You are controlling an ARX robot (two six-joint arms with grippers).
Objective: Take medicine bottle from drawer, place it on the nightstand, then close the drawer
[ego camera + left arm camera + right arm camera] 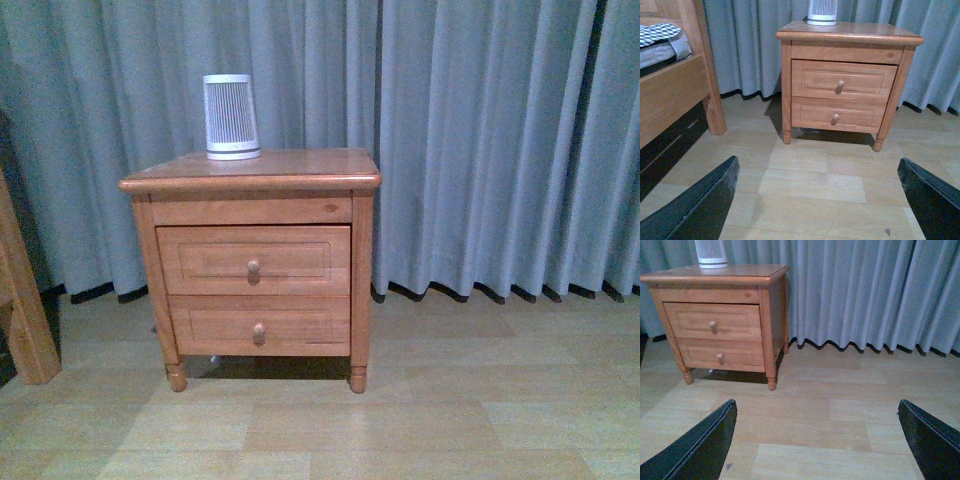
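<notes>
We see the drawer (254,260) of the nightstand (300,165) fully closed, its inside hidden; the jaws of left gripper (817,161) and right gripper (817,402) stand wide apart.

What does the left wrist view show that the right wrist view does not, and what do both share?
Only the left wrist view: the wooden bed frame with checked bedding. Only the right wrist view: the side panel of the nightstand. Both: that nightstand, its upper drawer and lower drawer shut, the white ribbed cylinder on top, the grey curtain, and black fingers spread wide: left fingers, right fingers.
</notes>
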